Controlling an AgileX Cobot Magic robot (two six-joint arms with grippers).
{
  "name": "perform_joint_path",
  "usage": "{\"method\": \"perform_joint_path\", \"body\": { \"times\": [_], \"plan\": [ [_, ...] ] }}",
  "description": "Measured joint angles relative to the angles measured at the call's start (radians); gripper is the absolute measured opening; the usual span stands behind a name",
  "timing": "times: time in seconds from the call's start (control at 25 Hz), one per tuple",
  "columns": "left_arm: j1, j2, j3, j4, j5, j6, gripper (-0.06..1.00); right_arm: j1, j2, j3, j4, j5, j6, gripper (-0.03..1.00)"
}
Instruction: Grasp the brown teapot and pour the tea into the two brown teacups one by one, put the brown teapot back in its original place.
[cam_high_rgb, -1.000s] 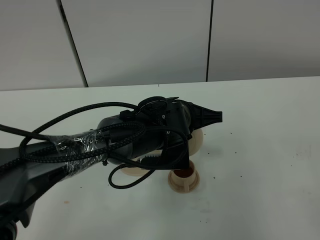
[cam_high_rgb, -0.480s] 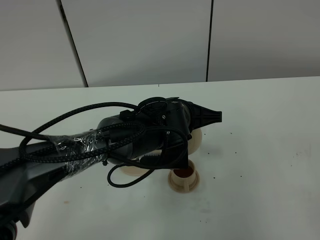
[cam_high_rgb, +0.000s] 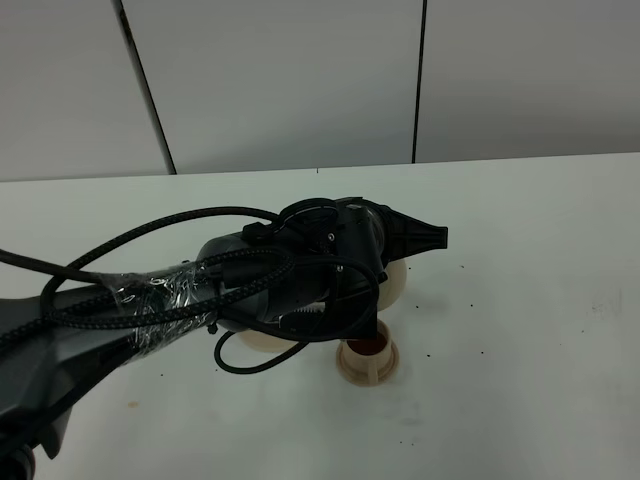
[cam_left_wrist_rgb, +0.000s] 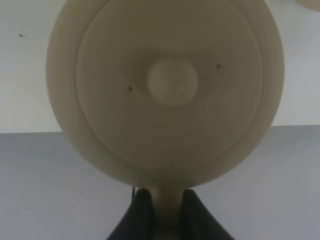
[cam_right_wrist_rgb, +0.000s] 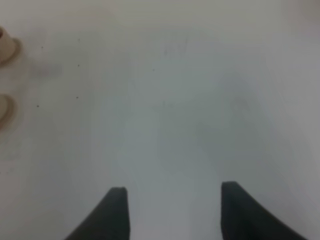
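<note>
Exterior high view, from left to right: the left arm (cam_high_rgb: 150, 310), wrapped in cable, reaches across the white table (cam_high_rgb: 520, 300) and carries the brown teapot (cam_high_rgb: 392, 285) lifted above the table near the middle, most of its body hidden behind the wrist. Under the arm, a pale rounded edge shows that may be the plate (cam_high_rgb: 262, 340) or the second cup; which, cannot be told. Just right of it, directly beneath the teapot, stands one teacup (cam_high_rgb: 366, 360) on its small saucer, with dark liquid visible inside. In the left wrist view the left gripper (cam_left_wrist_rgb: 165, 210) is clamped tight on the teapot's handle (cam_left_wrist_rgb: 169, 205), the lid and its knob (cam_left_wrist_rgb: 172, 82) facing the camera. In the right wrist view the right gripper (cam_right_wrist_rgb: 172, 210) hangs over bare table with its jaws well apart, gripping nothing; two small cups (cam_right_wrist_rgb: 6, 75) lie at the frame's edge. Judged step: pouring into the teacups, at least one already served. The next move would call for checking the hidden cup, levelling the pot, then carrying it to its plate without dripping.
</note>
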Motion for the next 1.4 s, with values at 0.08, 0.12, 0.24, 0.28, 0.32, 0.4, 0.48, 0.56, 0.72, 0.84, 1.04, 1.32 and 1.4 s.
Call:
{"method": "perform_joint_path", "body": {
  "times": [0.08, 0.12, 0.24, 0.28, 0.32, 0.4, 0.48, 0.56, 0.72, 0.84, 1.04, 1.32, 1.4],
  "plan": [
    [-0.001, 0.000, 0.000, 0.000, 0.000, 0.002, 0.17, 0.000, 0.000, 0.000, 0.000, 0.000, 0.000, 0.41],
    [-0.001, 0.000, 0.000, 0.000, 0.000, 0.002, 0.17, 0.000, 0.000, 0.000, 0.000, 0.000, 0.000, 0.41],
    [-0.004, 0.000, 0.000, 0.000, 0.000, 0.002, 0.17, 0.000, 0.000, 0.000, 0.000, 0.000, 0.000, 0.41],
    [-0.005, 0.000, 0.000, 0.000, 0.001, 0.003, 0.17, 0.000, 0.000, 0.000, 0.000, 0.000, 0.000, 0.41],
    [-0.007, 0.000, 0.000, 0.000, 0.001, 0.003, 0.17, 0.000, 0.000, 0.000, 0.000, 0.000, 0.000, 0.41],
    [-0.009, 0.000, 0.000, 0.000, 0.001, 0.005, 0.17, 0.000, 0.000, 0.000, 0.000, 0.000, 0.000, 0.41],
    [-0.009, 0.000, 0.000, 0.000, 0.003, 0.005, 0.17, 0.000, 0.000, 0.000, 0.000, 0.000, 0.000, 0.41],
    [-0.009, 0.000, 0.000, 0.000, 0.005, 0.005, 0.17, 0.000, 0.000, 0.000, 0.000, 0.000, 0.000, 0.41],
    [-0.009, 0.000, 0.000, 0.000, 0.008, 0.008, 0.17, 0.000, 0.000, 0.000, 0.000, 0.000, 0.000, 0.41],
    [-0.009, 0.000, 0.000, 0.000, 0.014, 0.012, 0.17, 0.000, 0.000, 0.000, 0.000, 0.000, 0.000, 0.41],
    [-0.009, 0.000, 0.000, 0.000, 0.023, 0.019, 0.17, 0.000, 0.000, 0.000, 0.000, 0.000, 0.000, 0.41],
    [-0.009, 0.000, 0.000, 0.001, 0.023, 0.025, 0.17, 0.000, 0.000, 0.000, 0.000, 0.000, 0.000, 0.41],
    [-0.009, 0.000, 0.000, 0.001, 0.023, 0.025, 0.17, 0.000, 0.000, 0.000, 0.000, 0.000, 0.000, 0.41]
  ]
}}
